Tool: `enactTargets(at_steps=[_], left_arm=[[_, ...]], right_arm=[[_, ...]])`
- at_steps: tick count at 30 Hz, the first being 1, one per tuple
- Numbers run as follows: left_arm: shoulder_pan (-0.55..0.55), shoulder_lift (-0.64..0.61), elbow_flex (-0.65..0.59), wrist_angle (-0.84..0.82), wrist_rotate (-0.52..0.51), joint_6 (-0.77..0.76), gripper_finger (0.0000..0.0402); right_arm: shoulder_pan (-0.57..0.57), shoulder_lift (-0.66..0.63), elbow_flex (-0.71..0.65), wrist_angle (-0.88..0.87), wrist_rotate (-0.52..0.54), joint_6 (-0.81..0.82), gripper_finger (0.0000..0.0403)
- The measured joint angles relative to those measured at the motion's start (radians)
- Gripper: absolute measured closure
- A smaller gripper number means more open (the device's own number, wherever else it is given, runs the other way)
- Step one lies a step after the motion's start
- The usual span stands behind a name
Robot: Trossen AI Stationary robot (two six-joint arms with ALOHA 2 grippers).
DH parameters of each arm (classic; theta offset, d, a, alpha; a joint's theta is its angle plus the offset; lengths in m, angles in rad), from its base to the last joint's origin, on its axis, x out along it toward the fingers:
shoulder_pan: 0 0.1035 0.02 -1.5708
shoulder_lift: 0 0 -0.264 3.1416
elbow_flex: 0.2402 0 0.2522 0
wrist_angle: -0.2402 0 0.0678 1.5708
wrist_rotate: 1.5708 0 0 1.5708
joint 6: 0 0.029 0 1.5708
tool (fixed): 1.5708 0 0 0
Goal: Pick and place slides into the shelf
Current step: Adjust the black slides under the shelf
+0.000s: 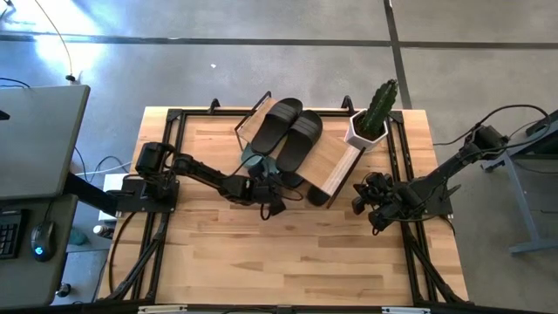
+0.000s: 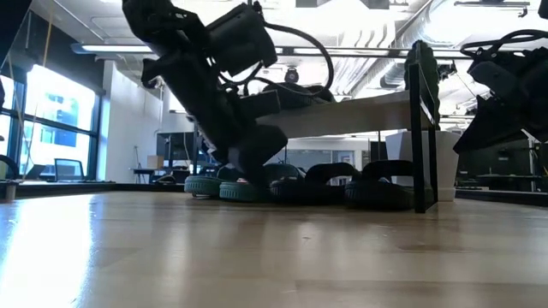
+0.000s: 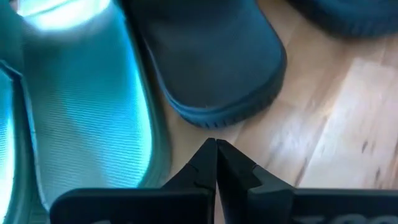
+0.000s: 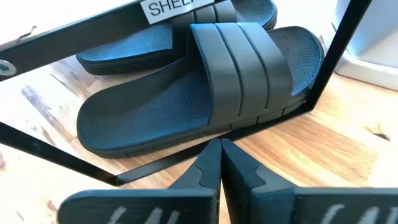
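The shelf (image 1: 336, 161) stands tilted at the table's (image 1: 218, 262) 12 o'clock side, and 2 black slides (image 1: 290, 131) lie side by side on its plank top. Under the plank, in the low view, a row of slides (image 2: 300, 184) rests on the table: green ones (image 2: 224, 186) toward 9 o'clock, black ones (image 2: 377, 188) toward 3 o'clock, inside the black frame leg (image 2: 419, 120).

The left gripper (image 1: 272, 194) sits at the shelf's 7 o'clock corner, clenched, holding nothing. Its wrist view shows the fingertips (image 3: 216, 163) pressed together just short of a green slide (image 3: 87, 106) and the heel of a black slide (image 3: 211, 56), touching neither.

The right gripper (image 1: 364, 199) hovers near the shelf's 5 o'clock corner, also clenched and empty. Its closed fingertips (image 4: 219, 163) point at a black slide (image 4: 205, 93) lying just behind the shelf's lower frame bar (image 4: 186, 165), with another black slide (image 4: 130, 53) beside it.

A potted cactus (image 1: 377, 113) stands at the shelf's 2 o'clock corner.
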Motion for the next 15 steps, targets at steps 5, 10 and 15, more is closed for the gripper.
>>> enactTargets(at_steps=[5, 10, 15], left_arm=[[0.008, 0.000, 0.000, 0.047, -0.038, -0.024, 0.0402], [0.033, 0.000, 0.000, 0.080, -0.014, -0.024, 0.0402], [0.048, 0.000, 0.000, 0.103, 0.023, -0.011, 0.0401]], right_arm=[[0.000, 0.000, 0.000, 0.000, 0.000, 0.003, 0.0403], [0.000, 0.000, 0.000, 0.000, 0.001, 0.003, 0.0403], [0.000, 0.000, 0.000, 0.001, 0.001, 0.003, 0.0403]])
